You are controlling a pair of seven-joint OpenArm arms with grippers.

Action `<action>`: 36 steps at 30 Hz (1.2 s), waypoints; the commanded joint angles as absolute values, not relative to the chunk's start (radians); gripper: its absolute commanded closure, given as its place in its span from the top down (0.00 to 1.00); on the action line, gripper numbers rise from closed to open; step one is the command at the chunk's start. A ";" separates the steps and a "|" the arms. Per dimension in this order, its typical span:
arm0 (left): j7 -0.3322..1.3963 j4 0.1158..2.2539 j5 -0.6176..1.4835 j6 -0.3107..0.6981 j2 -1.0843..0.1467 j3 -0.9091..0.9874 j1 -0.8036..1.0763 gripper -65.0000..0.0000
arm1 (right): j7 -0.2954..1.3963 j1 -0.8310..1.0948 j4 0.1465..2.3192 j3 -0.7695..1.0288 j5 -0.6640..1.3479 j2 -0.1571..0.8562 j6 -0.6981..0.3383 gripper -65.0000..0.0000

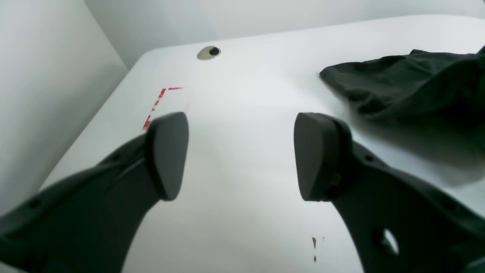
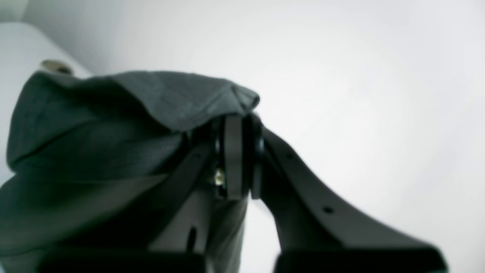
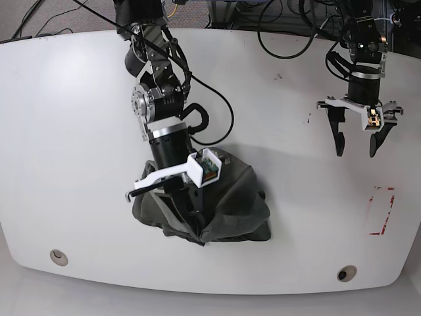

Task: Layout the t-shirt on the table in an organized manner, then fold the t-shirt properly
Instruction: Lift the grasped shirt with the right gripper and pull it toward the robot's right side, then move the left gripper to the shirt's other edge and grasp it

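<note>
Here, t-shirt [image 3: 230, 204] under right hand [image 3: 191, 220]

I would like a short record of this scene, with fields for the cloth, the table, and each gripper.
cloth: dark charcoal short-sleeved cloth t-shirt, bunched in a wrinkled heap, not laid flat
surface: glossy white table with red tape rectangle and round grommet holes
right gripper: shut on a fold of the t-shirt, lifting it
left gripper: open, empty, above bare table, apart from the t-shirt

bare table [image 3: 66, 131] all round, t-shirt [image 3: 237, 204] bunched centrally
</note>
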State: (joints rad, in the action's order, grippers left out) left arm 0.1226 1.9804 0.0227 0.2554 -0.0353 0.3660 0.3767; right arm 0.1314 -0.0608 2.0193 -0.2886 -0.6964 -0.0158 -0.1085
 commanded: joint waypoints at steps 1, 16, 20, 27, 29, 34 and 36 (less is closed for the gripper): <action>0.117 1.998 0.031 0.251 -0.039 0.369 0.326 0.62 | 0.120 -0.140 2.040 -0.289 -0.699 -0.019 -0.091 0.00; 0.297 1.980 0.031 0.252 -0.038 0.317 0.113 0.62 | 0.291 -0.492 2.022 -0.288 -0.694 -0.015 -0.162 0.00; 0.341 1.945 0.062 0.278 -0.024 0.288 0.048 0.62 | 0.291 -0.512 2.020 -0.288 -0.694 -0.015 -0.166 0.00; 0.394 1.816 0.079 0.351 -0.019 0.226 -0.036 0.73 | 0.291 -0.501 2.020 -0.288 -0.696 -0.015 -0.166 0.00; 0.394 1.774 0.079 0.361 -0.019 0.211 -0.050 0.79 | 0.291 -0.490 2.020 -0.288 -0.696 -0.015 -0.166 0.00; 0.394 1.658 0.077 0.406 -0.024 0.171 -0.082 0.82 | 0.291 -0.478 2.020 -0.288 -0.693 -0.015 -0.166 0.00; 0.392 1.613 0.077 0.421 -0.031 0.159 -0.093 0.82 | 0.291 -0.476 2.020 -0.288 -0.691 -0.015 -0.166 0.00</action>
State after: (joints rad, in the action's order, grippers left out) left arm 0.4232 1.6321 0.0677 0.4072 -0.0219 0.1669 -0.0620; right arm 0.3161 -0.4473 2.0068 -0.2890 -0.6914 -0.0109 -0.1844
